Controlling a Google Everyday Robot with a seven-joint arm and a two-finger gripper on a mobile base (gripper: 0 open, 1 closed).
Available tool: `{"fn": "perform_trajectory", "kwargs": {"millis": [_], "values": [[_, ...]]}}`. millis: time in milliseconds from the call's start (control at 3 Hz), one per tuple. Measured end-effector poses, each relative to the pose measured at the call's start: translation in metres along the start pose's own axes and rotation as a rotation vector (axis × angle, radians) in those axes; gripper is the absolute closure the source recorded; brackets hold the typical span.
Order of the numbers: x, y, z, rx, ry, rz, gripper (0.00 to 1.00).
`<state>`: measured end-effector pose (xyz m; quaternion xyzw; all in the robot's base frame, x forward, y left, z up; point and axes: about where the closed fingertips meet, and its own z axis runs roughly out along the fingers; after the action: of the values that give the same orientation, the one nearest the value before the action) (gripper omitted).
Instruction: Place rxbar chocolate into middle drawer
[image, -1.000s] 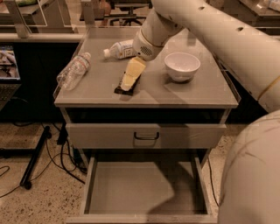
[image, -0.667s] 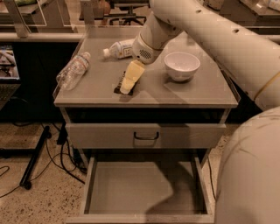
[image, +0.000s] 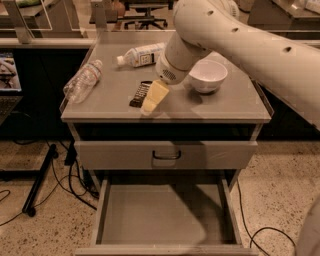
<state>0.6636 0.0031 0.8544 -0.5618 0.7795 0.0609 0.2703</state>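
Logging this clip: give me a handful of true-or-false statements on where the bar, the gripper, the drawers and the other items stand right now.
1. The rxbar chocolate lies on the cabinet top. True.
2. The middle drawer is pushed shut. False: it stands pulled out, below the closed drawer front with the black handle.
3. The gripper is low over the cabinet top, just right of the bar in the camera view. True.
4. The white bowl sits in the open drawer. False: it stands on the cabinet top, right of the gripper.
5. Both bottles stand upright. False: the clear bottle and the labelled bottle both lie on their sides.
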Motion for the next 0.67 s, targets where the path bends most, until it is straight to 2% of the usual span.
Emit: {"fn": "perform_trajectory", "kwargs": {"millis": [333,667], "values": [[-0.0005,-0.0006,0.0058,0.047,0.001,-0.005,0.00],[-0.0008,-0.0009,0.0069,0.057,0.001,-0.007,0.00]]}}
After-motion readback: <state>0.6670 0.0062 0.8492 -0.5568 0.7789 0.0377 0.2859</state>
